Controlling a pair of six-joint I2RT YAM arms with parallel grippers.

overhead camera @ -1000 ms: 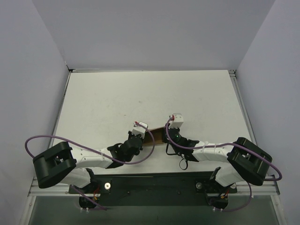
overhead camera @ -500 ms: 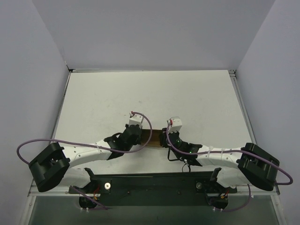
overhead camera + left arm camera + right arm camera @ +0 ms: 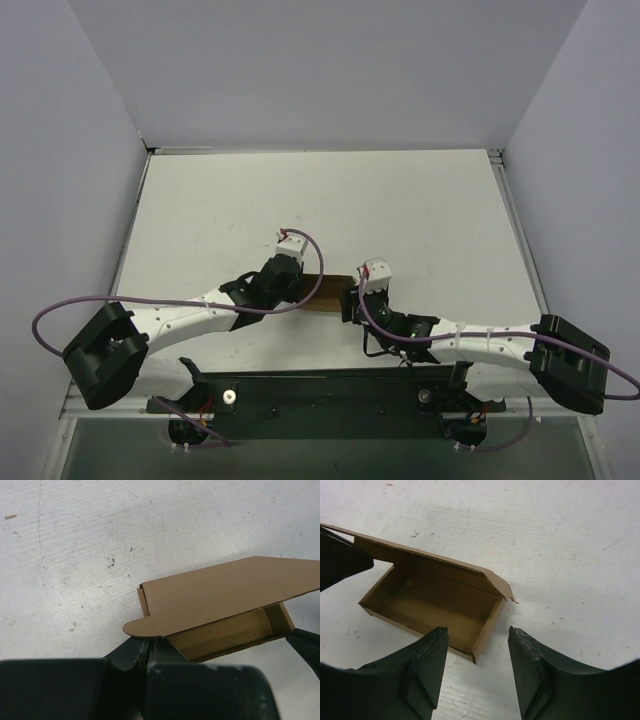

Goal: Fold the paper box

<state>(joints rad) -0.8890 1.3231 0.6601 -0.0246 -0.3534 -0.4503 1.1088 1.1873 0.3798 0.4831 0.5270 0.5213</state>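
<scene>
The paper box (image 3: 435,605) is a small brown cardboard tray lying on the white table, its lid (image 3: 220,590) hinged up and leaning over the cavity. In the top view the paper box (image 3: 325,290) sits between both grippers. My left gripper (image 3: 148,641) is shut, its tips right under the lid's rounded tab (image 3: 137,628); the left gripper (image 3: 302,286) is at the box's left end. My right gripper (image 3: 475,640) is open, and the box's near right corner (image 3: 476,652) lies between its fingers (image 3: 432,650) without touching them. The right gripper (image 3: 348,298) is at the box's right end.
The scuffed white table (image 3: 400,210) stretches away behind the box, with grey walls on three sides. A black base rail (image 3: 320,390) runs along the near edge. Purple cables (image 3: 70,305) loop off both arms.
My right gripper has opened and let go of the box's right end. Both arms have shifted a little, and the box is still between the grippers.
</scene>
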